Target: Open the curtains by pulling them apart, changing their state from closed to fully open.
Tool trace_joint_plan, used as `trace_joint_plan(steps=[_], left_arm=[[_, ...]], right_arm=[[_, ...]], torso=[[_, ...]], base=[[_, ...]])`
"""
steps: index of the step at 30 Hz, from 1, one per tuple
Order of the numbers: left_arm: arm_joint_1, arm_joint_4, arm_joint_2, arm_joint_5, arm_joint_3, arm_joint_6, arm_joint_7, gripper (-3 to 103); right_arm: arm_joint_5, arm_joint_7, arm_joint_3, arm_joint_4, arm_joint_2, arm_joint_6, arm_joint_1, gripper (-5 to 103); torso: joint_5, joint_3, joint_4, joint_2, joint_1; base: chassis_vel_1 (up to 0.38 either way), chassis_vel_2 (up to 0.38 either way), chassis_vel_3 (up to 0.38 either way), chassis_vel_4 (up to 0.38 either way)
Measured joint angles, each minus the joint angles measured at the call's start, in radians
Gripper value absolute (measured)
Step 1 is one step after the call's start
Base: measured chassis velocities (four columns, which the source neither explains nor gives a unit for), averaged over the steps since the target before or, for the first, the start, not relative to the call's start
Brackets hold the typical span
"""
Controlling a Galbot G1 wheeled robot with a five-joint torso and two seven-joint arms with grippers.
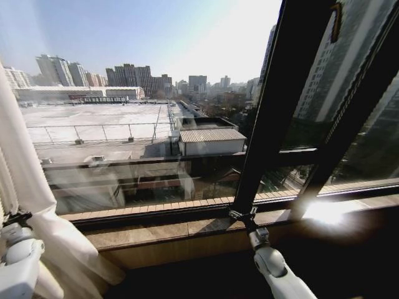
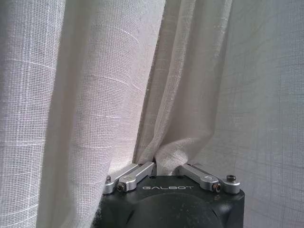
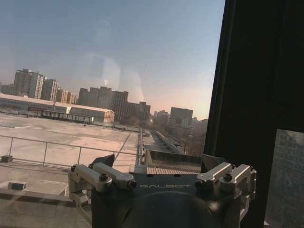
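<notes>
Your left gripper (image 2: 167, 167) clamped on curtains (image 2: 95, 95), folds rising straight up from its fingers; right gripper (image 3: 159, 164) spread wide, empty, facing window frame (image 1: 280, 106), no fabric near

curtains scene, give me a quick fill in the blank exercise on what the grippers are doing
1. The left gripper is shut on a fold of the ____.
2. In the head view the curtain hangs at the ____ edge.
3. The right gripper has its fingers ____.
4. The right gripper faces the black window ____.

Missing words: curtain; left; open; frame
</notes>
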Motion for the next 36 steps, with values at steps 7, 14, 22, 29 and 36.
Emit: trace_joint_plan(steps=[7, 14, 22, 29, 36], left_arm=[[-0.005, 0.013, -0.003, 0.019, -0.002, 0.004, -0.013, 0], [0.095, -0.133, -0.063, 0.039, -0.033, 0.078, -0.034, 6], [0.356, -0.476, -0.251, 0.121, -0.123, 0.073, -0.038, 33], [0.547, -0.759, -0.385, 0.102, -0.118, 0.039, 0.026, 55], [0.684, -0.968, -0.45, 0.0, -0.066, 0.003, 0.227, 82]], right_arm=[[0.0, 0.0, 0.0, 0.0, 0.0, 0.0, 0.0, 100], [0.0, 0.0, 0.0, 0.0, 0.0, 0.0, 0.0, 100], [0.0, 0.0, 0.0, 0.0, 0.0, 0.0, 0.0, 100], [0.0, 0.0, 0.0, 0.0, 0.0, 0.0, 0.0, 100], [0.0, 0.0, 0.0, 0.0, 0.0, 0.0, 0.0, 100]], torso=[[-0.0001, 0.0, 0.0, 0.0, 0.0], [0.0001, 0.0, 0.0, 0.0, 0.0], [0.0, 0.0, 0.0, 0.0, 0.0], [0.0005, 0.0, -0.0002, 0.0, 0.0], [0.0006, 0.0, -0.0003, 0.0, 0.0]], base=[[0.0, 0.0, 0.0, 0.0], [0.0, 0.0, 0.0, 0.0], [0.0, 0.0, 0.0, 0.0], [0.0, 0.0, 0.0, 0.0], [0.0, 0.0, 0.0, 0.0]])
